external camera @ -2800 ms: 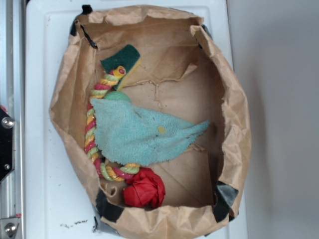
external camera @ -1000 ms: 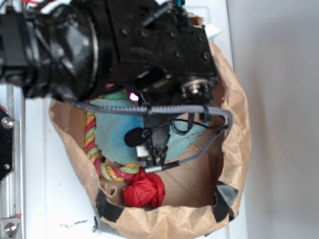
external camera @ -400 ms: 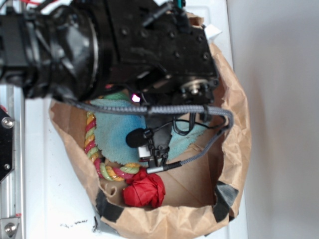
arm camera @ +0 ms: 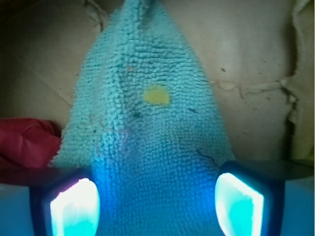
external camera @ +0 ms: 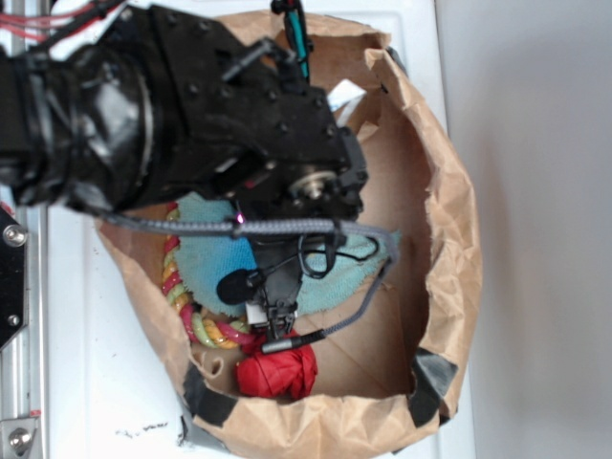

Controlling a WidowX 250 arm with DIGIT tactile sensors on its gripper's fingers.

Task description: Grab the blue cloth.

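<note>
The blue cloth (arm camera: 147, 128) is a teal terry rag with a small yellowish spot (arm camera: 156, 95), lying flat on brown paper with its pointed corner toward the top of the wrist view. My gripper (arm camera: 156, 204) is open just above it. The two glowing pads (arm camera: 74, 209) stand wide apart with the cloth's broad part spanning the gap between them. In the exterior view the black arm (external camera: 191, 124) covers most of the blue cloth (external camera: 206, 253), and the fingers are only partly hidden beneath the arm.
The cloth lies inside a brown paper bag (external camera: 449, 239) with raised, crumpled walls. A red fabric ball (external camera: 277, 373) sits at the bag's near end, beside a multicoloured rope (external camera: 174, 273) along the left wall. A grey cable (external camera: 368, 287) loops from the arm.
The arm came in over the bag, which was uncovered 2.8 s ago. In the last half second it has shifted left across the cloth. The cloth has not moved.
</note>
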